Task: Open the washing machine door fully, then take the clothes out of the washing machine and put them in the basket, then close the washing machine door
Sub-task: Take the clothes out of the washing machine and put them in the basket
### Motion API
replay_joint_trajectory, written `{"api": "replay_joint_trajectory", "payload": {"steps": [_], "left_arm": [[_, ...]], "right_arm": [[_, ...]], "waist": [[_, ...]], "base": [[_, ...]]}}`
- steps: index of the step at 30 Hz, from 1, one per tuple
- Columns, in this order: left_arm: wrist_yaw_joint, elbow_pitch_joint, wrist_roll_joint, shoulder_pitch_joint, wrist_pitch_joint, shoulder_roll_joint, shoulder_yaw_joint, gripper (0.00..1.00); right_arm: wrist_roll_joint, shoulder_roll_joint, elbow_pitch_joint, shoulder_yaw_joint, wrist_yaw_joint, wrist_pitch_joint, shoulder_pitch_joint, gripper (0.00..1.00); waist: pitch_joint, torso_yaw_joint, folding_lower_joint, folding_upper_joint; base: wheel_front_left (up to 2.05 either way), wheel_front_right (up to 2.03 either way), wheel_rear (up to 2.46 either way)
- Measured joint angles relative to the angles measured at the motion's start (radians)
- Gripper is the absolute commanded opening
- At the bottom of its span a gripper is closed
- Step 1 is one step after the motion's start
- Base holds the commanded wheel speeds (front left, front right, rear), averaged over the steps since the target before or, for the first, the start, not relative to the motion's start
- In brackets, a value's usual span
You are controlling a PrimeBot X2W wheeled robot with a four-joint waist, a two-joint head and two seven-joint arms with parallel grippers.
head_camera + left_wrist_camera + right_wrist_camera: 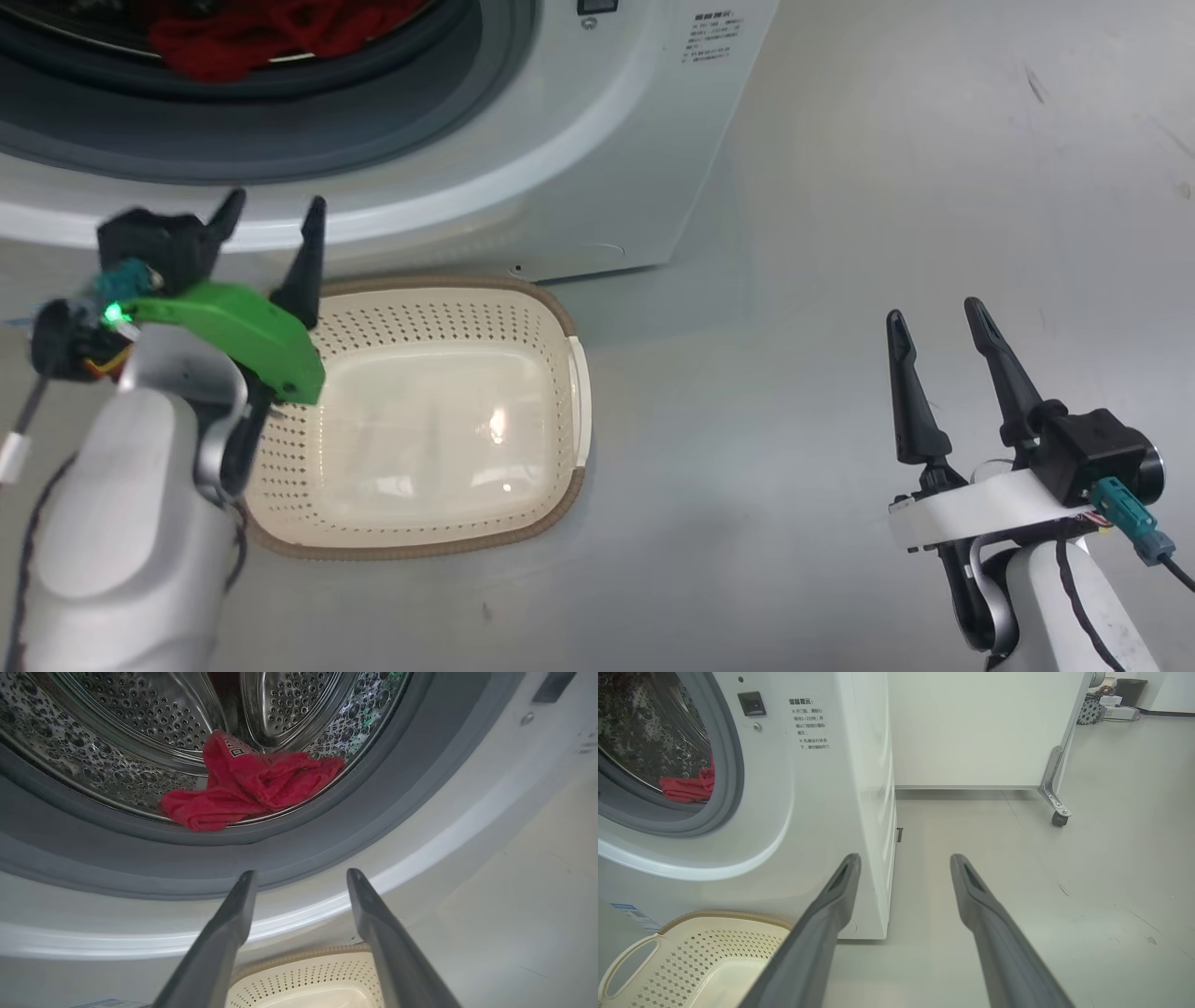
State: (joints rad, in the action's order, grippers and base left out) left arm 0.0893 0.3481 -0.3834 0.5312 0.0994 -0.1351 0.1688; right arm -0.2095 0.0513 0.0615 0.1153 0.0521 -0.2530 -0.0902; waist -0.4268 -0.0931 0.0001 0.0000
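Red soft fabric garment, one piece, lies crumpled at the front lip of the steel drum inside the white front-loading washing machine, its length running across the opening. One cream perforated plastic basket sits on the grey floor just before the machine, long side along its front. Left jaws and right jaws both stand apart, empty.

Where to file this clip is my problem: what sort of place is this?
Probably a lab or test room rather than a home: a white washing machine stands on smooth grey floor, beside a white partition with a caster wheel.
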Motion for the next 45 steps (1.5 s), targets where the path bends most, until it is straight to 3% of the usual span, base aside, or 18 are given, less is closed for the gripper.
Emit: {"api": "replay_joint_trajectory", "payload": {"steps": [15,41,43,45], "left_arm": [[0.022,0.069,-0.027,0.340,0.184,-0.125,-0.035,1.00],[0.015,0.279,-0.027,0.600,0.313,-0.252,-0.085,1.00],[0.008,0.290,-0.026,0.614,0.319,-0.253,-0.086,0.44],[0.004,0.297,-0.013,0.627,0.323,-0.257,-0.083,0.00]], "right_arm": [[-0.045,-0.007,-0.012,0.032,0.008,0.000,-0.121,1.00],[-0.179,-0.008,0.006,0.135,-0.029,0.000,-0.173,1.00],[-0.187,-0.008,0.008,0.138,-0.030,0.000,-0.173,1.00],[-0.196,-0.008,0.007,0.140,-0.035,0.000,-0.173,1.00]], "waist": [[-0.187,-0.110,0.0001,0.0000],[-0.301,-0.262,0.0000,0.0000],[-0.304,-0.272,0.0000,0.0000],[-0.308,-0.280,0.0000,0.0000]], "base": [[0.00,0.00,0.00],[0.00,0.00,0.00],[0.00,0.00,0.00],[0.00,0.00,0.00]]}}
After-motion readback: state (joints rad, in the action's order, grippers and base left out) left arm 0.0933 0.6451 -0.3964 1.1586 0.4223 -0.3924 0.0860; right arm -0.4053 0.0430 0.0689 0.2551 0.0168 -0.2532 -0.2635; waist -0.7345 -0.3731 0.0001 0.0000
